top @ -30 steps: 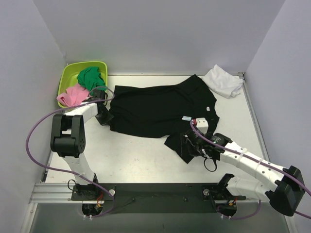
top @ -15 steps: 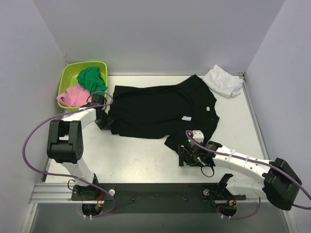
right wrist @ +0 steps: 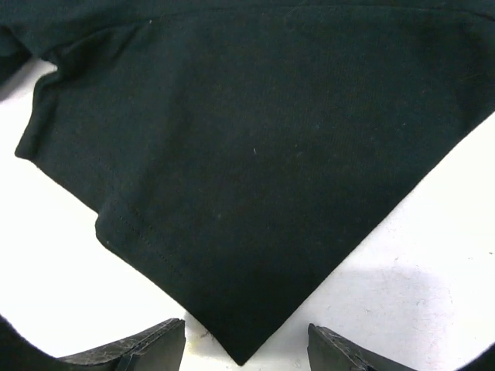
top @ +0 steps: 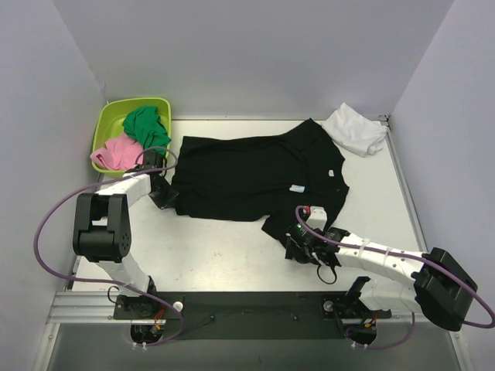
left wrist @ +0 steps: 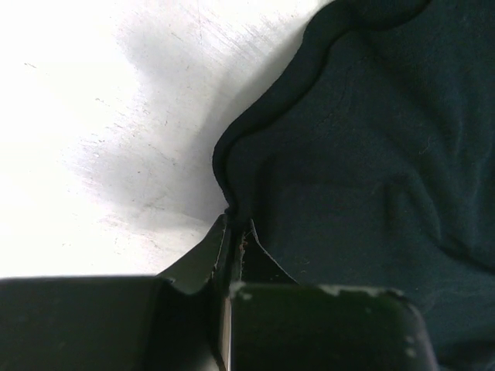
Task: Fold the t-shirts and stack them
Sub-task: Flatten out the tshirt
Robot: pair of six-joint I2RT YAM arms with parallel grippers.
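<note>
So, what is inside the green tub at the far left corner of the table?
Inside the tub lie a green cloth and, nearer, a pink cloth. They cover most of its bottom, so anything beneath them cannot be seen.

You have two t-shirts on the desk: one black t-shirt and one white t-shirt. You have one tub. Two cloths sit in it: one green cloth and one pink cloth. You have two arms: one left arm, one right arm.
</note>
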